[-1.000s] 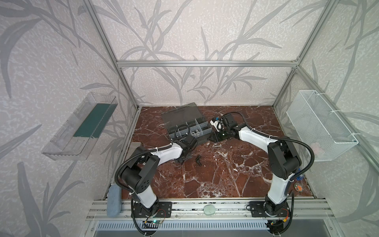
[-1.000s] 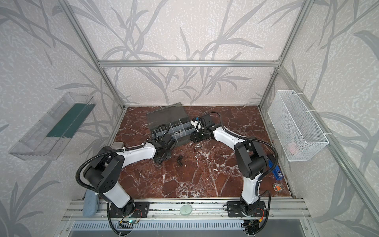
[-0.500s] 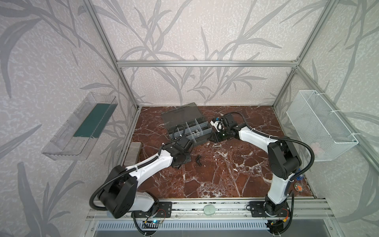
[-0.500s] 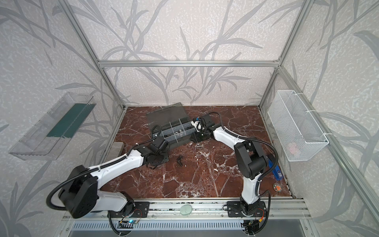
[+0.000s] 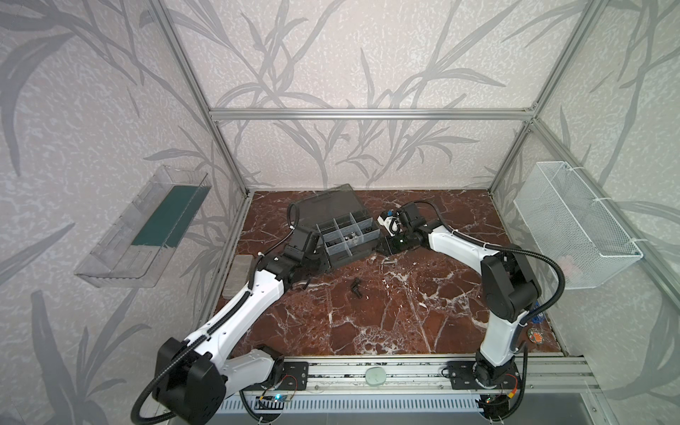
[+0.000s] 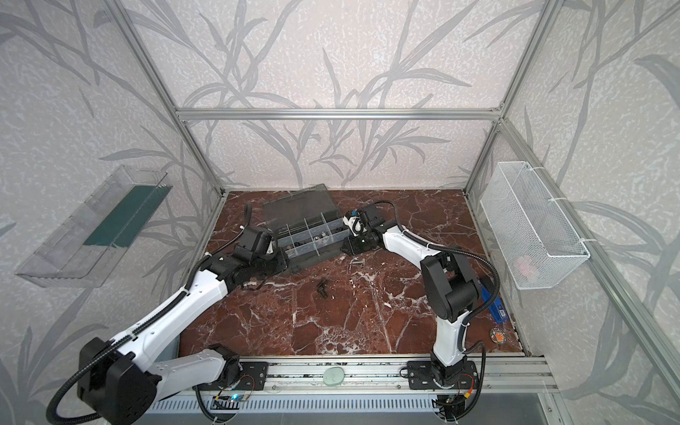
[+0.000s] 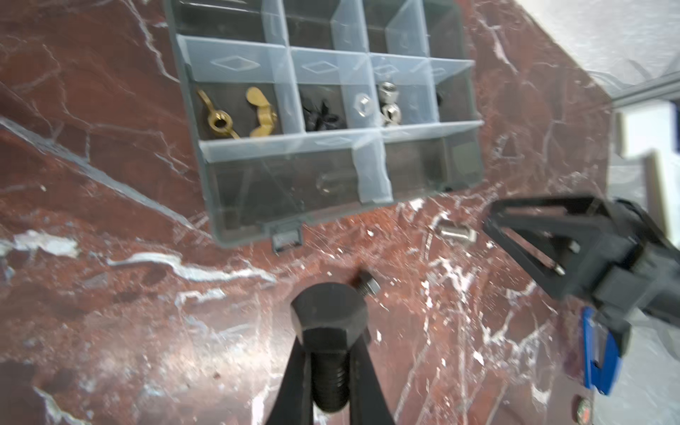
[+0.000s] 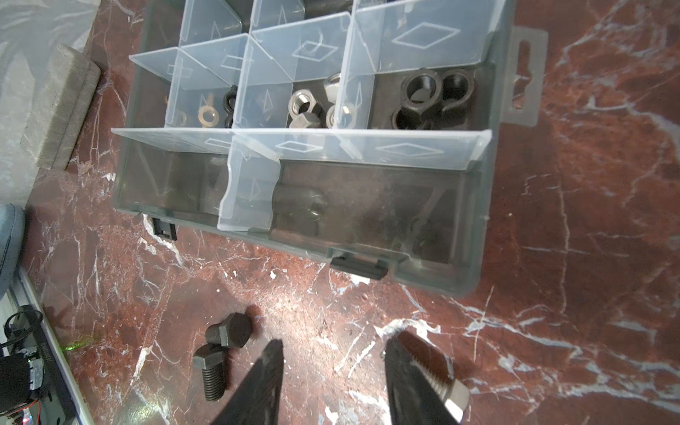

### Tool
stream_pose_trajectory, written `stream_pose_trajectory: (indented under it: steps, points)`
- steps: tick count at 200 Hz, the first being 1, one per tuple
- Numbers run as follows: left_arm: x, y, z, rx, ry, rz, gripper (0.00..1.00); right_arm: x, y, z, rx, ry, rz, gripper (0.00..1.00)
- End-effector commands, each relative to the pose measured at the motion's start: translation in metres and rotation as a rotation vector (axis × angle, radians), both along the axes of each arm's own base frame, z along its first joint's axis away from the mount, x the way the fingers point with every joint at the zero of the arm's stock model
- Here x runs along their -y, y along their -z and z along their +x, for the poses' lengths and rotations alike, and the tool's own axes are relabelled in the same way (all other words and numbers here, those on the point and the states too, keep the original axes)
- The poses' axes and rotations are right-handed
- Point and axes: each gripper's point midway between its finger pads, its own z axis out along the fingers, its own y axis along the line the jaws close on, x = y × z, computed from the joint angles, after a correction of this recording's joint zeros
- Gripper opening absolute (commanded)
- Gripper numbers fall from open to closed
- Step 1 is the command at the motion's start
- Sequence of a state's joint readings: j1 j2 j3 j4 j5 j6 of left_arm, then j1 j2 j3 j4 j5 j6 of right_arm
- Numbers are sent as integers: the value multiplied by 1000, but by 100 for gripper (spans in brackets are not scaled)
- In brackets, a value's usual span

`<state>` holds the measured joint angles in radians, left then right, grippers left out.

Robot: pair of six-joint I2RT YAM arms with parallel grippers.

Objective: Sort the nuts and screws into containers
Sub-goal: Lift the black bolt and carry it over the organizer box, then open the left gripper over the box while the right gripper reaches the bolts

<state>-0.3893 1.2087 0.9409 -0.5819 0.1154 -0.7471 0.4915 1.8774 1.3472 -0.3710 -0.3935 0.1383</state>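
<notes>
My left gripper is shut on a black screw, its hex head sticking out past the fingertips, above the floor by the front left corner of the grey organizer case. The case's containers hold brass wing nuts, silver nuts and black nuts. My right gripper stands open and empty at the case's right end. A silver screw lies just outside one of its fingers. Two black screws lie on the marble in front of the case in both top views.
The case's smoky lid lies open towards the back wall. A grey block sits at the floor's left edge. A white mesh basket hangs on the right wall and a clear tray on the left wall. A blue item lies front right.
My left arm has stretched out, its elbow swinging down and to the left, while its gripper stays by the case's front left corner. The right arm has not moved.
</notes>
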Motion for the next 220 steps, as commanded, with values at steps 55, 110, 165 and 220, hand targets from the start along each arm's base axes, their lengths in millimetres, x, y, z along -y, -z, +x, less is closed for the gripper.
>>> stream_pose_trajectory:
  steps: [55, 110, 165, 220]
  points:
    - [-1, 13, 41, 10, 101, 40, 0, -1, -26, -4, 30, 0, 23, 47]
    - [-9, 38, 56, -47, 87, 49, 0, -6, -21, -16, 19, -37, 7, 47]
    - [-12, 53, 64, -101, 91, 52, 0, -9, -18, -22, 7, -59, 3, 47]
    - [-17, 61, 66, -119, 82, 57, 0, -13, -15, -32, 3, -82, -10, 47]
